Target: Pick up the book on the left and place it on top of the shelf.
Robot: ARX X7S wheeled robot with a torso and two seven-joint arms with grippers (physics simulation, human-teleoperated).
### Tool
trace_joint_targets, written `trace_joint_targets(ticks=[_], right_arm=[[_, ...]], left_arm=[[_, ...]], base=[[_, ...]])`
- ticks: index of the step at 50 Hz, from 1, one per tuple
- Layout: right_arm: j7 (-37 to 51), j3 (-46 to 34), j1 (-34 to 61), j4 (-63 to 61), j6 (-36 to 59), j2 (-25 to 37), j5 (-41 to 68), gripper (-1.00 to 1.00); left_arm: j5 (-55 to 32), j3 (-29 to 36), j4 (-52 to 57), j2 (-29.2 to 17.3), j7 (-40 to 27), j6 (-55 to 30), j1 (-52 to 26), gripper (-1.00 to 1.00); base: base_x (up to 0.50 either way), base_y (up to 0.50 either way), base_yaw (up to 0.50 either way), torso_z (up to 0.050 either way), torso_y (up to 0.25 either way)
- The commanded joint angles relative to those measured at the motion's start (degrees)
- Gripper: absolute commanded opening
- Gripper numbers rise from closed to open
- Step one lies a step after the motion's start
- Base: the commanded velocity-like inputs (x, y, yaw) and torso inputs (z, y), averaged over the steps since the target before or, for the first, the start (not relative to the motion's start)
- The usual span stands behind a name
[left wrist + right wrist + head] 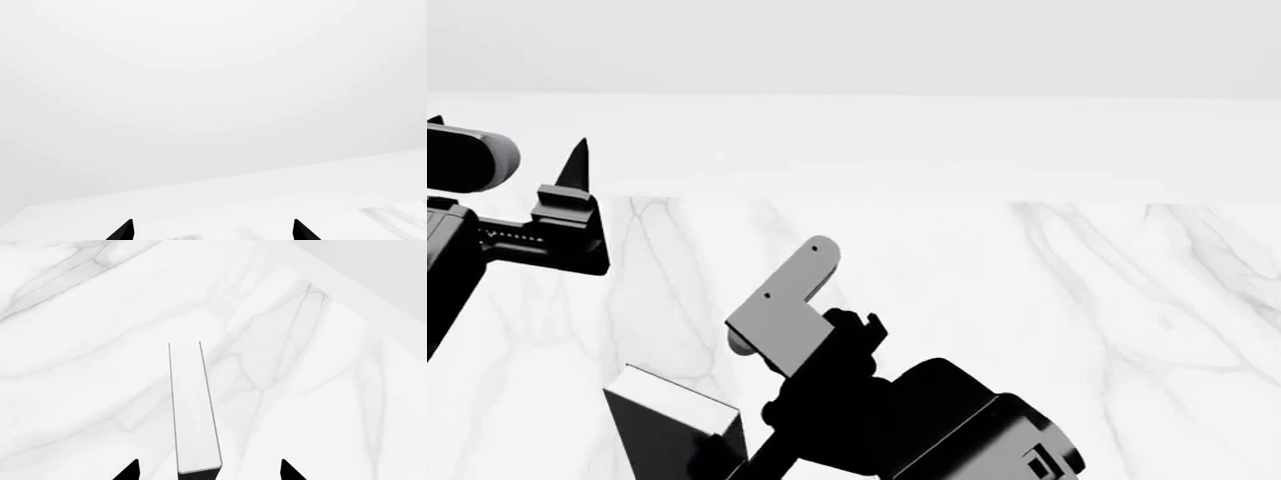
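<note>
The right tool (pixel 210 470) is spread. Its two black fingertips (pixel 132 471) stand apart, and the book (pixel 195 410) sits in the gap between them. In the right wrist view the book shows edge-on, as a narrow pale strip of pages with a thin dark line of cover along each side. Its near end lies level with the tips and the rest runs straight out ahead of the tool. There is a clear band of counter (pixel 80 340) between the book and each fingertip, so neither tip is touching it. I cannot tell whether the book rests on the marble or hangs above it.

From the head view, a flat pale grey piece (pixel 782 300) with two small dots sticks out past the end of the right arm (pixel 961 430), angled up and away. Just beside that arm, on its outer left, is a dark-faced block (pixel 674 430) with a bright top edge. I cannot tell whether either of these is the book from the wrist view.

The left tool (pixel 213 231) is also spread wide, with nothing between its fingertips. It is raised well off to the left of the right tool. Ahead of it are only the far rim of the counter and a blank white wall (pixel 200 75).
</note>
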Motion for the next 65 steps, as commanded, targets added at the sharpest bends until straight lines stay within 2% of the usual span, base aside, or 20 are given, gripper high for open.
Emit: trace_joint_targets(ticks=[1, 38, 55, 65], right_arm=[[-0.52, -1.11, -0.49, 2.72, -1.94, -0.73, -0.55, 1.00], [-4.45, -4.28, 3.02, 21.79, -12.28, -7.74, -3.08, 1.00], [-5.61, -6.46, 2.73, 24.57, -13.77, -8.76, -3.54, 1.00], [-7.14, -8.00, 3.18, 31.32, -17.44, -10.78, -4.49, 1.00]], left_arm=[[-0.25, 0.10, 0.30, -0.25, -0.24, -0.12, 0.12, 1.00], [-0.72, 0.70, 0.00, -0.92, -0.67, 0.59, 0.69, 1.00], [-1.12, 0.81, -0.04, -1.10, -0.87, 0.75, 0.88, 1.00], [-1.24, 0.89, 0.03, -1.36, -1.03, 0.88, 1.09, 1.00]], base=[[0.00, 0.00, 0.00, 0.000, 0.000], [0.00, 0.00, 0.00, 0.000, 0.000], [0.00, 0.00, 0.00, 0.000, 0.000], [0.00, 0.00, 0.00, 0.000, 0.000]])
